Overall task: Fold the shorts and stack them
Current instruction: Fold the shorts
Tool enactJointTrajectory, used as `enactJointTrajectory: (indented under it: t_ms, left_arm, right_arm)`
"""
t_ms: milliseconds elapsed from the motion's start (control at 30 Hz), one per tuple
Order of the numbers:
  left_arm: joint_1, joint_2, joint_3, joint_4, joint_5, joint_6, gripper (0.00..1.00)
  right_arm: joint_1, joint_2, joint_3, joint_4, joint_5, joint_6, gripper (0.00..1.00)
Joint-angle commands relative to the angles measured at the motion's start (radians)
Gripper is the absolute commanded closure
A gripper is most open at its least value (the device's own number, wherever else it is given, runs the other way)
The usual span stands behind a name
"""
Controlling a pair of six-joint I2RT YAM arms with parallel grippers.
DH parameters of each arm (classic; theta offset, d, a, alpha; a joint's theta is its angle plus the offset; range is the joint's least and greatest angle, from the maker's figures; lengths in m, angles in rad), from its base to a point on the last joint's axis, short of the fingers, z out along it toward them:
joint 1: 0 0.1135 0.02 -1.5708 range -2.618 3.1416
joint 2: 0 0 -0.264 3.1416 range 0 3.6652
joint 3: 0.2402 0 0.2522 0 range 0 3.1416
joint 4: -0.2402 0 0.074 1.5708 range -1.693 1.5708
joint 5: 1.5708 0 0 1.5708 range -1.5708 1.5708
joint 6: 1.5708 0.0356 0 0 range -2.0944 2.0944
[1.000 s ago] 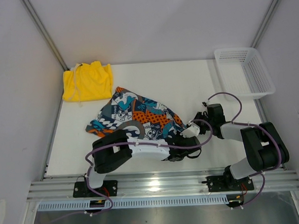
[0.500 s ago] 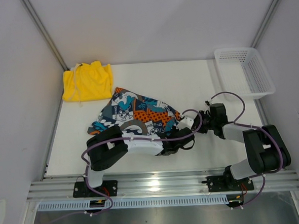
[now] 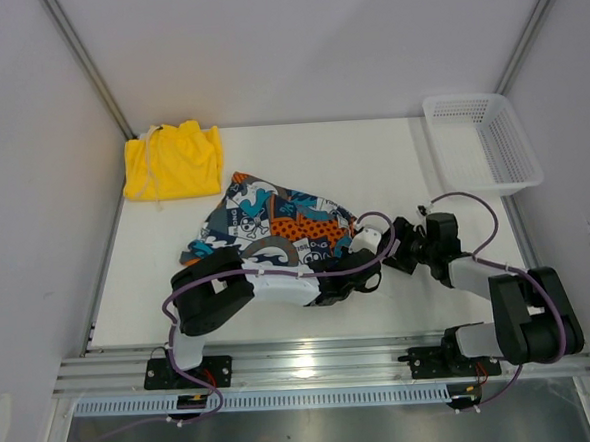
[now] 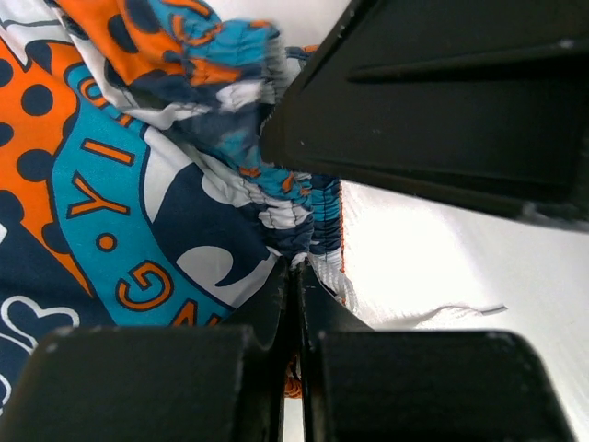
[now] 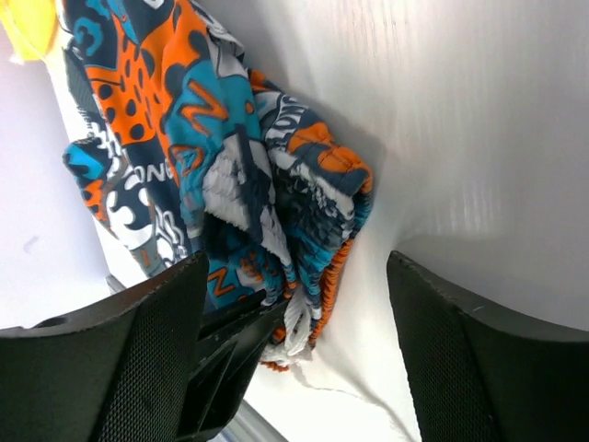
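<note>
The right jaws have just been spread and the printed shorts [image 3: 275, 214] released. The waistband [image 4: 308, 207] is kept pinched by the left jaws; folding is judged unfinished.

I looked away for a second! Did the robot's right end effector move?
Yes. The right end effector moved only a little, opening its jaws at the edge of the teal, orange and black printed cloth shorts.

The arms [image 3: 279, 282] are showing black joints, white covers and purple cables [image 3: 469, 194], and the left tool [image 4: 294, 276] and right tool [image 5: 296, 276] are showing black fingers [image 5: 479, 368].
</note>
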Motion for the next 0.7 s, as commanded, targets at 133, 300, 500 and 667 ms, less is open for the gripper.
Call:
enactJointTrajectory:
  t_ms: [133,300,500,667]
  left_arm:
    - [-0.005,0.083,-0.052,-0.118,0.144,-0.047,0.99]
    - [-0.004,0.077,-0.053,-0.117,0.142,-0.052,0.99]
    - [-0.004,0.075,-0.055,-0.114,0.145,-0.052,0.99]
    - [-0.005,0.074,-0.058,-0.114,0.144,-0.053,1.0]
  right_arm:
    - [-0.012,-0.08,-0.103,0.076,-0.014,0.145,0.19]
    - [-0.002,-0.122,-0.129,0.085,0.004,0.162,0.18]
    - [0.021,-0.034,-0.151,0.185,0.021,0.202,0.18]
    - [0.047,0.067,-0.14,0.261,0.034,0.223,0.18]
